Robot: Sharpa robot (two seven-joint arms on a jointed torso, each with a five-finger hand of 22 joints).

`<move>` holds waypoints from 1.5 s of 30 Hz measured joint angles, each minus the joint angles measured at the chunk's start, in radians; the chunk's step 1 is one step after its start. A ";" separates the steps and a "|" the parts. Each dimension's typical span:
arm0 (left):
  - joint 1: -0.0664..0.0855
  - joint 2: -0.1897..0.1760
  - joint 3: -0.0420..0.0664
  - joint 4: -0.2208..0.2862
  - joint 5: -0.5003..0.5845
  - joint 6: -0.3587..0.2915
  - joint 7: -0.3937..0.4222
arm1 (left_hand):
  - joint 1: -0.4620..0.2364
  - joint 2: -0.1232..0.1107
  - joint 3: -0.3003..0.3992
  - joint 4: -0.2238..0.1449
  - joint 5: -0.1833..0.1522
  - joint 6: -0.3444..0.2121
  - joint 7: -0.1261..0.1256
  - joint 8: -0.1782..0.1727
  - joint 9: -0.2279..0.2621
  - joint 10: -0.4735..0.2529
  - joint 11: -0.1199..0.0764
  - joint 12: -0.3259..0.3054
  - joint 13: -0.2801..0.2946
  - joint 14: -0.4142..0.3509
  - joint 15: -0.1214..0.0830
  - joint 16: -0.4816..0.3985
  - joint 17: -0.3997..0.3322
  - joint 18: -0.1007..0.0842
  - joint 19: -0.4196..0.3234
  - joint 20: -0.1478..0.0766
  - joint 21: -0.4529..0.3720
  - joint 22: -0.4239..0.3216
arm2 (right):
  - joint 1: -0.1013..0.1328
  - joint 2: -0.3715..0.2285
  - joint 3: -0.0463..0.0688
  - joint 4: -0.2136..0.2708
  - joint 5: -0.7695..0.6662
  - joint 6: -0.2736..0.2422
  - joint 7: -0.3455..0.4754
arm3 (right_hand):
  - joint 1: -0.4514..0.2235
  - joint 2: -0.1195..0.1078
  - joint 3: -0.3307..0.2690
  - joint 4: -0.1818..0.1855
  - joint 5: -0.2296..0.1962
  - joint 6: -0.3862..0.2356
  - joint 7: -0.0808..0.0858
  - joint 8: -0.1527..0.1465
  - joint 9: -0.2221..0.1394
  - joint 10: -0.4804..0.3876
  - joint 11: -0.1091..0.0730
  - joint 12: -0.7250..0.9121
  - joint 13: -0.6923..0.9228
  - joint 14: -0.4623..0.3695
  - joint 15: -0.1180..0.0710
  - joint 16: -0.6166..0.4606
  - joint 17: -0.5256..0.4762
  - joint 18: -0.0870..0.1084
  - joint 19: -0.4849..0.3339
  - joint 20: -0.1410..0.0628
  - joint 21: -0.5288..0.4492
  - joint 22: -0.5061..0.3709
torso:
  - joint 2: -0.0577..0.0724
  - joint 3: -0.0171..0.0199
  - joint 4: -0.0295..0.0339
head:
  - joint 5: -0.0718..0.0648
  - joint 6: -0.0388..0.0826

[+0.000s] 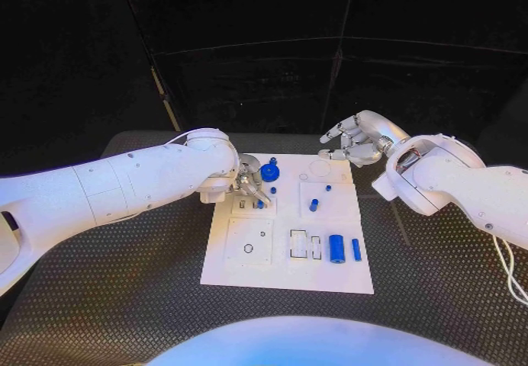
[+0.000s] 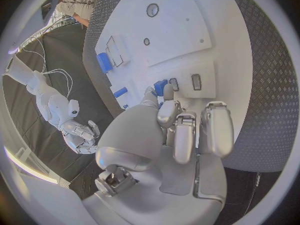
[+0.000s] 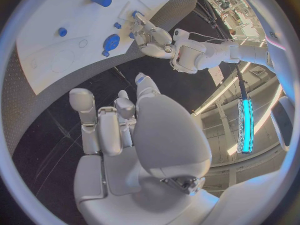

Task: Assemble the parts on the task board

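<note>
The white task board [image 1: 286, 263] lies mid-table. My left hand [image 1: 251, 187] hovers low over its far left part, thumb and a fingertip pinching a small blue part [image 2: 160, 88] that stands on the board [image 2: 181, 30]. A round blue knob [image 1: 271, 172] sits just beyond that hand. Two short blue pegs [image 1: 313, 204] stand mid-board, and two blue cylinders [image 1: 336, 248] lie near the right edge. My right hand [image 1: 358, 141] floats past the board's far right corner, fingers loosely apart and empty. The right wrist view shows the knob [image 3: 111, 41] beside my left hand [image 3: 153, 37].
Black outlined slots [image 1: 299, 244] and a small ring [image 1: 249, 248] mark the board's near half. Dark textured tabletop [image 1: 121, 290] surrounds the board on all sides. My left forearm [image 1: 121, 187] crosses the table's left side.
</note>
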 measured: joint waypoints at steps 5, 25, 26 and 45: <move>0.002 0.000 0.001 -0.001 0.009 -0.001 0.000 | 0.043 -0.010 0.060 -0.018 0.013 -0.011 0.000 -0.005 0.000 -0.007 -0.003 -0.015 -0.013 0.002 -0.005 0.000 0.000 0.000 -0.007 -0.007 -0.001 -0.008 | 0.000 0.000 0.000 -0.001 0.000 0.002 0.000 | 0.000 0.000 0.000 0.000 0.000 0.000 0.000 0.000 0.000 0.000 0.000 0.000 0.000 0.000 0.000 -0.002 0.000 0.000 0.000 0.000 0.000 0.000 | 0.000 0.0000 0.0000 | 0.001 -0.001; -0.002 -0.042 -0.001 0.033 0.073 -0.070 0.001 | -0.146 -0.295 0.643 0.011 0.113 -0.035 0.014 0.047 0.108 0.005 0.004 -0.038 -0.019 0.002 -0.005 0.000 0.000 0.000 -0.016 0.002 -0.009 0.009 | 0.000 0.000 0.000 -0.007 -0.001 0.005 0.002 | 0.000 0.000 0.000 0.000 0.000 0.000 0.000 0.000 0.000 0.000 0.000 0.000 0.000 0.000 0.000 -0.005 0.000 0.000 0.000 0.000 0.000 -0.001 | 0.000 0.0002 0.0015 | 0.007 0.000; -0.003 -0.047 -0.001 0.040 0.078 -0.084 0.002 | -0.155 -0.294 0.648 0.007 0.113 -0.035 0.014 0.047 0.111 0.007 0.002 -0.036 -0.017 0.002 -0.005 0.000 0.000 0.000 -0.014 0.000 -0.009 0.011 | 0.000 0.000 0.000 -0.007 -0.001 0.005 0.002 | 0.000 0.000 0.000 0.000 0.000 0.000 0.000 0.000 0.000 0.000 0.000 0.000 0.000 0.000 0.000 -0.005 0.000 0.000 0.000 0.000 0.000 -0.001 | 0.000 0.0002 0.0015 | 0.007 0.000; -0.032 -0.104 -0.001 0.104 0.105 -0.263 0.014 | -0.177 -0.307 0.667 -0.007 0.121 -0.031 0.010 0.058 0.128 0.019 0.000 -0.031 -0.009 0.002 -0.005 0.000 0.000 0.000 -0.007 -0.001 -0.005 0.025 | 0.000 -0.006 0.000 -0.015 -0.001 0.005 0.003 | -0.008 0.008 -0.010 0.010 0.000 0.000 0.000 0.005 0.000 0.000 0.000 0.000 -0.003 0.000 0.000 -0.005 -0.001 0.000 0.000 0.000 -0.005 -0.004 | 0.000 0.0009 0.0014 | 0.019 -0.005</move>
